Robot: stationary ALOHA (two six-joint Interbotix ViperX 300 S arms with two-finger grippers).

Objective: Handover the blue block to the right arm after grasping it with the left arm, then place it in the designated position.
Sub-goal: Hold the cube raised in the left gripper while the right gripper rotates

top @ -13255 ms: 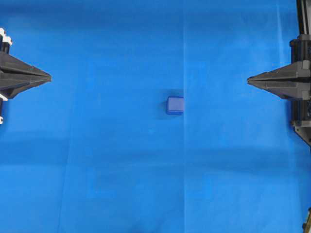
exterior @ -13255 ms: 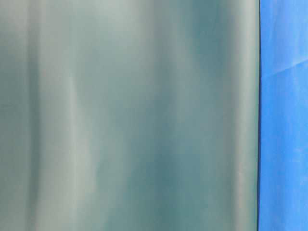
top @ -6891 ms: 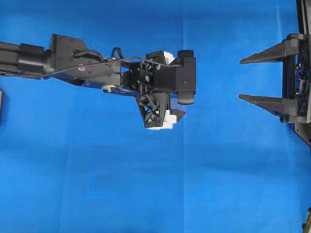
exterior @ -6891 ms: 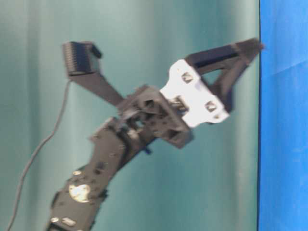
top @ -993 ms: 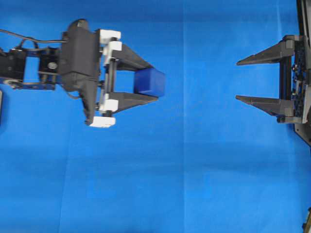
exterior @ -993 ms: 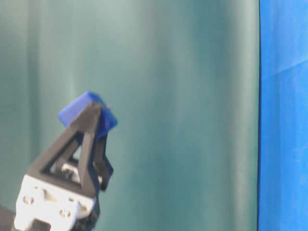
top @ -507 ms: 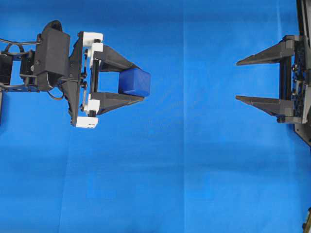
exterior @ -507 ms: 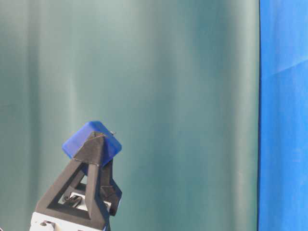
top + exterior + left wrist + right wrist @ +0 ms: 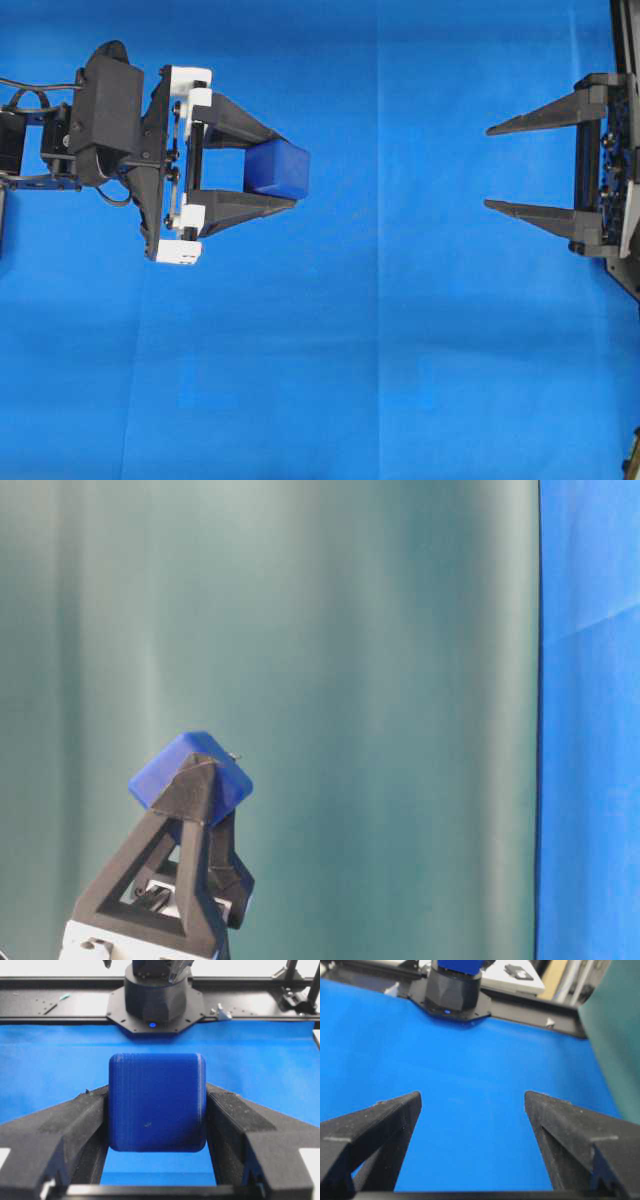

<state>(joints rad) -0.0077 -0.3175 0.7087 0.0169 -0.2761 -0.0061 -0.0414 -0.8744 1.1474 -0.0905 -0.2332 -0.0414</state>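
We see the left gripper clamped on the blue block, apparently lifted clear of the blue cloth — the right gripper waits well apart, jaws wide and empty

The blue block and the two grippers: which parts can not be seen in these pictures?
- Blue block: in the overhead view its inner part sits between the left gripper's fingers; its underside shows nowhere.
- Right gripper: its body is cut by the overhead frame's right edge.
- Table-level view: left gripper cut off by the bottom edge; the right one is absent.
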